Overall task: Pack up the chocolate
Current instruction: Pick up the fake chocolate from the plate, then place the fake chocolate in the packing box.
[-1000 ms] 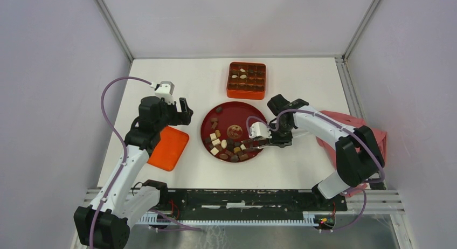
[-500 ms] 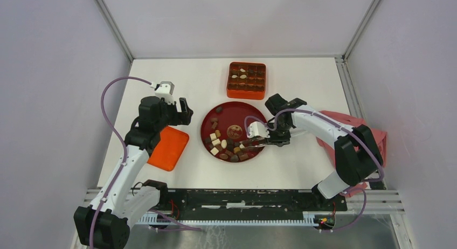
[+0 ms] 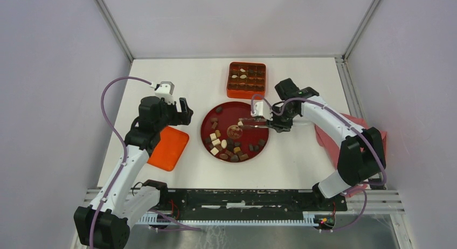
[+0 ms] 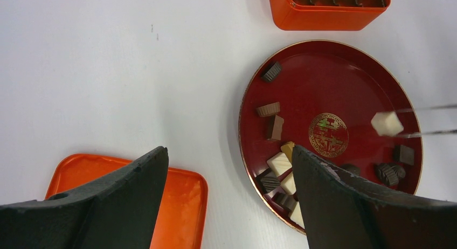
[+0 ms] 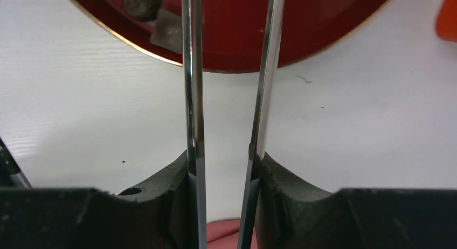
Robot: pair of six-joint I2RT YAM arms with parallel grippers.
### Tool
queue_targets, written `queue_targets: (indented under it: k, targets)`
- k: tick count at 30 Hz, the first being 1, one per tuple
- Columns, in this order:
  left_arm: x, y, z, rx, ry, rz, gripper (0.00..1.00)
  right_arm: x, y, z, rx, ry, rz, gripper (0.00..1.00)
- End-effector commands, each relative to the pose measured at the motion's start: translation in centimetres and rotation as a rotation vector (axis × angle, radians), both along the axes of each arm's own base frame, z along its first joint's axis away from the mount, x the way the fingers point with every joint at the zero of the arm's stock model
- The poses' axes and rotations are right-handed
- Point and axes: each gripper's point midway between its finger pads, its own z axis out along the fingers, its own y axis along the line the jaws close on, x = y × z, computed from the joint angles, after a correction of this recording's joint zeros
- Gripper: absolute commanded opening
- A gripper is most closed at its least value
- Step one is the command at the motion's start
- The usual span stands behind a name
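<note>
Several dark, light brown and cream-white chocolates (image 3: 223,146) lie on the red plate (image 3: 253,111), mostly on its near left side; they also show in the left wrist view (image 4: 280,164). My right gripper (image 3: 269,122) is shut on metal tweezers (image 3: 252,120), whose blades (image 5: 192,71) run up out of the right wrist view. The tweezer tips pinch a cream-white chocolate (image 4: 387,123) above the plate's right half. The orange gridded box (image 3: 246,91) stands beyond the plate with several pieces in it. My left gripper (image 3: 183,111) is open and empty, left of the plate.
An orange lid (image 3: 168,147) lies flat left of the plate, under my left arm, and shows in the left wrist view (image 4: 178,206). A red cloth (image 3: 345,130) lies at the table's right edge. The box's near wall (image 4: 329,20) tops the left wrist view.
My right gripper has lifted the tweezers from the plate's near side and swung them back toward the box, now carrying a cream-white piece. The left arm has not moved.
</note>
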Motion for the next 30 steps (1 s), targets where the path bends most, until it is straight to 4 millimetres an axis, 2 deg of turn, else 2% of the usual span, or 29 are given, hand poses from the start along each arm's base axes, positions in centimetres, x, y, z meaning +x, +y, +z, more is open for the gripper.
queue_targets:
  k: [1, 6, 10, 15, 21, 30]
  targets:
    - [0.2, 0.1, 1.0, 0.034, -0.056, -0.029, 0.89, 4.5, 1.4, 3.4, 0.149, -0.085, -0.115, 0.08]
    - [0.1, 0.1, 1.0, 0.034, -0.056, -0.028, 0.89, 10.0, 1.4, 5.0, 0.218, -0.158, -0.278, 0.08]
    - [0.1, 0.1, 1.0, 0.034, -0.055, -0.03, 0.89, 15.7, 0.2, 6.1, 0.235, -0.233, -0.441, 0.08]
    - [0.1, 0.2, 1.0, 0.034, -0.057, -0.027, 0.89, 20.1, -1.0, 5.2, 0.214, -0.233, -0.558, 0.09]
    - [0.1, 0.1, 1.0, 0.034, -0.054, -0.031, 0.89, 22.8, -2.0, 3.8, 0.182, -0.246, -0.63, 0.1]
    - [0.1, 0.1, 0.9, 0.034, -0.053, -0.032, 0.89, 23.6, -2.1, 1.4, 0.161, -0.205, -0.65, 0.13]
